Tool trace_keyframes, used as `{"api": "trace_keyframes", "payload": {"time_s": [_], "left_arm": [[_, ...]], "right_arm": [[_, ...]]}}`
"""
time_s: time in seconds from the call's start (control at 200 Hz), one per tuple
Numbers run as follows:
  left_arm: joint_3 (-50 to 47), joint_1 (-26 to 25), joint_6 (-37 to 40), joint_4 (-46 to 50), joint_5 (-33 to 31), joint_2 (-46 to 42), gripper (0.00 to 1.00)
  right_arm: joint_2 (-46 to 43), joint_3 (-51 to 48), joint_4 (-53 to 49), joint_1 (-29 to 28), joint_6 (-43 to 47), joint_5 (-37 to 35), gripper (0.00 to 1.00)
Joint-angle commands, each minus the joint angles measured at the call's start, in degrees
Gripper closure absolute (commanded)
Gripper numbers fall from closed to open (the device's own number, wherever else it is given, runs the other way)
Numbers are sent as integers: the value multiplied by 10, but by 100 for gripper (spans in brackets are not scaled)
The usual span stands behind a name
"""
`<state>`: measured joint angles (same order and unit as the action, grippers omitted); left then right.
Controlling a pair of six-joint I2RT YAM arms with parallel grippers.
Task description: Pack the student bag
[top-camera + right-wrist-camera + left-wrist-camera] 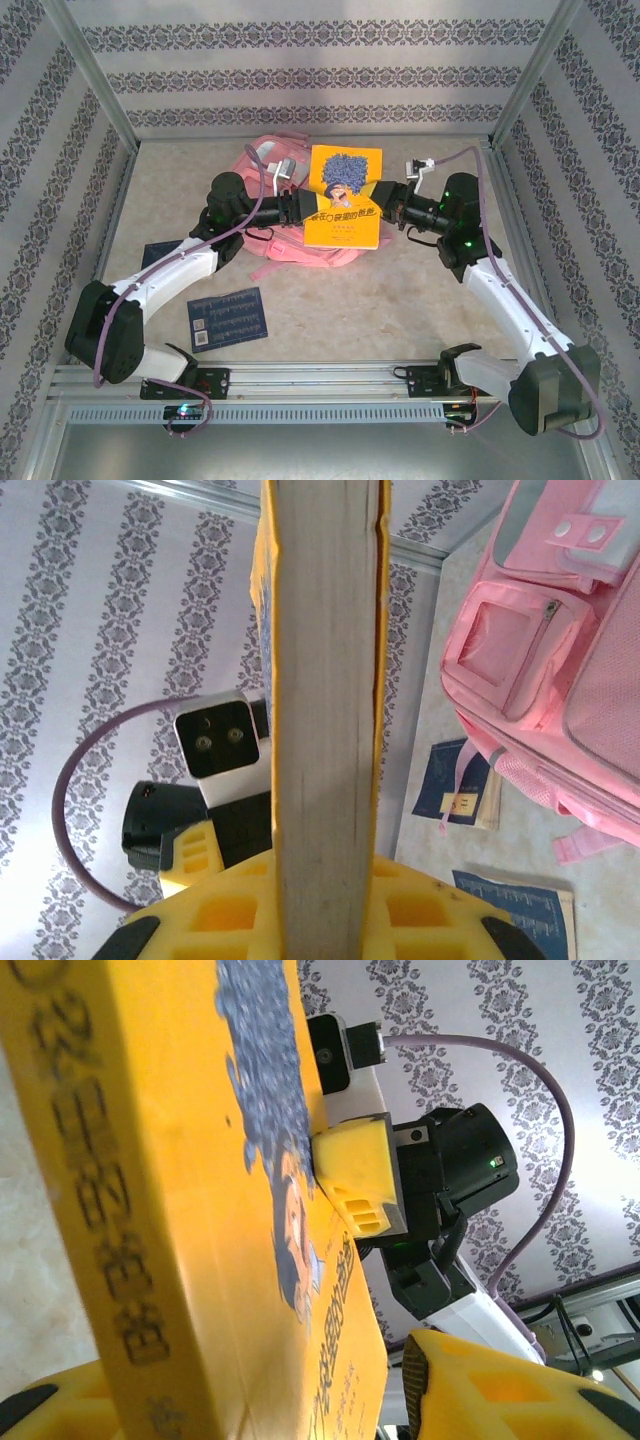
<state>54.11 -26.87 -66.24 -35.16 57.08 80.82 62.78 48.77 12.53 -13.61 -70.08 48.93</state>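
Observation:
A thick yellow book [345,195] with a blue-haired cartoon cover hangs upright over the student bag [300,255], a pink backpack lying at the table's back middle. My right gripper [385,205] is shut on the book's right edge. In the right wrist view the page edge [325,680] stands clamped between the yellow pads [325,910], with the bag's pink pockets [540,640] to the right. My left gripper [305,205] sits at the book's left edge with its jaws open. In the left wrist view its right finger [500,1390] stands clear of the cover [200,1210].
A dark blue book [228,318] lies flat on the table near the front left. Another dark blue one [160,252] lies partly under the left arm. Patterned walls and metal posts enclose the table on three sides.

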Motion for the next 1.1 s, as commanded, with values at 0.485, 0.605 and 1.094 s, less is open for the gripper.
{"api": "trace_keyframes", "payload": {"time_s": [0.485,0.605,1.094], "left_arm": [[30,0,-27,-157,20,51,100],[44,1,-58,-185,-45,60,100],[150,-1,-111,-188,-235,103,100]], "right_arm": [[-66,-58,-35,10,90,46,93],[-67,-58,-26,16,66,7,53],[-38,-122,329,-4,-184,-202,34]]}}
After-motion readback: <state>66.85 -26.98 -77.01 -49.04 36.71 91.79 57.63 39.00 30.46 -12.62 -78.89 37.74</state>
